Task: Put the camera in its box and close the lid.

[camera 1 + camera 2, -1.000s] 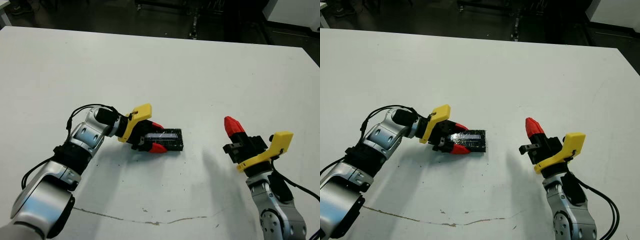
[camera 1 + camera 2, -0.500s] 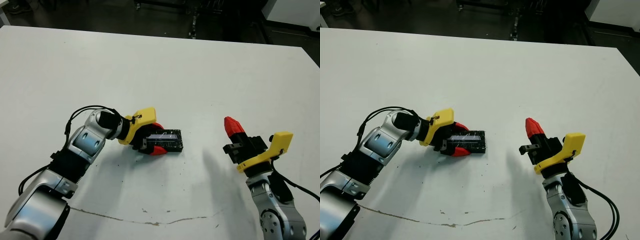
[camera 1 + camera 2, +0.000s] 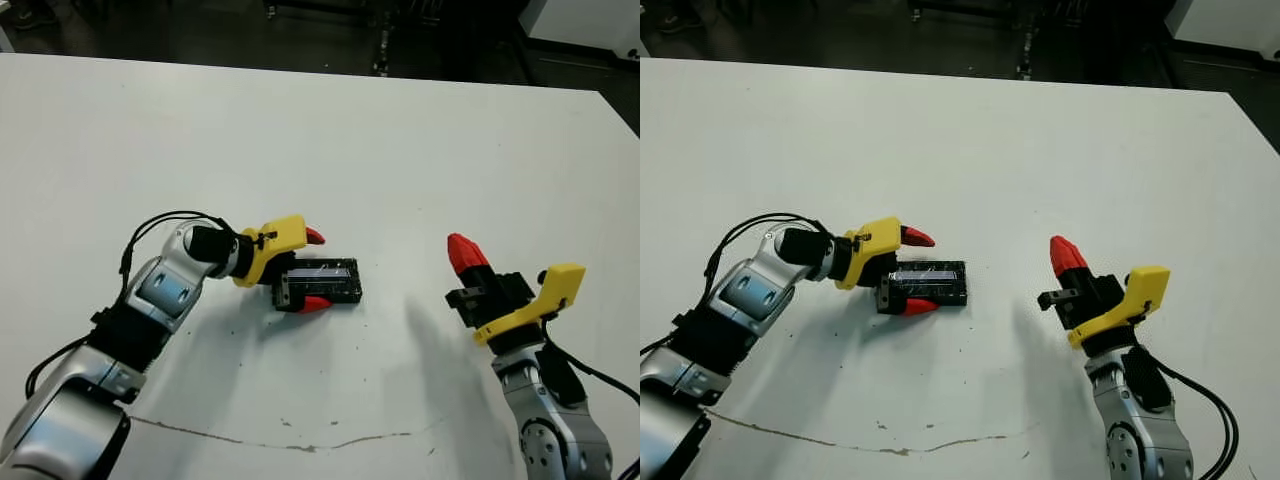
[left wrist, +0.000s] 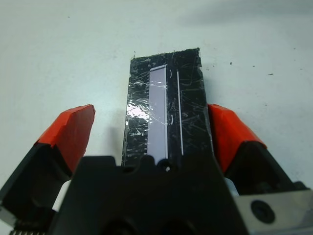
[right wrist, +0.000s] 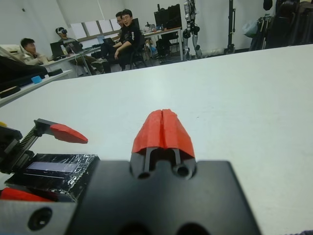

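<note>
The lid (image 3: 322,283) lies flat near the table's middle as a low black crinkly-shiny block with a pale bluish strip along its top (image 4: 157,110). The box's white walls do not show, and the camera is hidden. My left gripper (image 3: 314,270) is open and straddles the lid's left end. Its near fingertip (image 3: 315,303) rests against the lid's near edge, while the far fingertip (image 3: 314,236) stands apart from it. My right gripper (image 3: 462,252) is shut with nothing in it, held above the table to the right of the lid; the right wrist view shows the lid (image 5: 54,169) off to one side.
A thin dark scratch (image 3: 300,443) runs across the white table near its front. Dark floor and equipment legs lie beyond the table's far edge (image 3: 380,80). Several people (image 5: 124,29) sit at desks well beyond the table.
My left gripper has opened: its far finger swung away from the lid it was clamping. The lid stays on the table, nudged slightly left. The right arm has not moved.
</note>
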